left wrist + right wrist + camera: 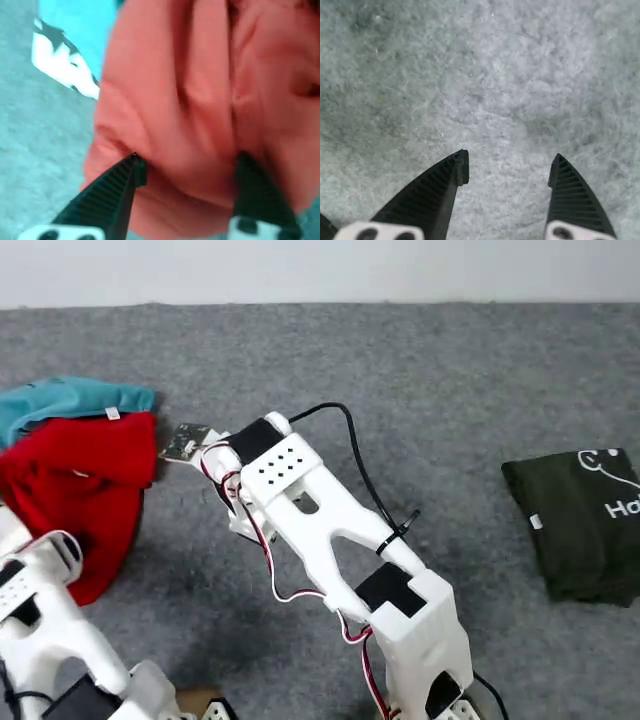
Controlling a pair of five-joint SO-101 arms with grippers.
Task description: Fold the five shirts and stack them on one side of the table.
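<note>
A crumpled red shirt (85,485) lies at the table's left edge, partly over a teal shirt (60,400) behind it. My left arm (40,575) stands over the red shirt's near end. Its gripper (187,167) is open, with both fingers pressed into a bulge of the red shirt (200,100); the teal shirt (75,30) with a white print lies beyond. A folded dark green shirt (580,520) rests at the right edge. My right arm (300,490) stretches across the middle towards the red shirt. Its gripper (507,170) hangs open over bare grey carpet (485,75).
Grey carpet (450,380) covers the whole table. The right arm's black cable (360,465) loops above its forearm. A white wall borders the far side.
</note>
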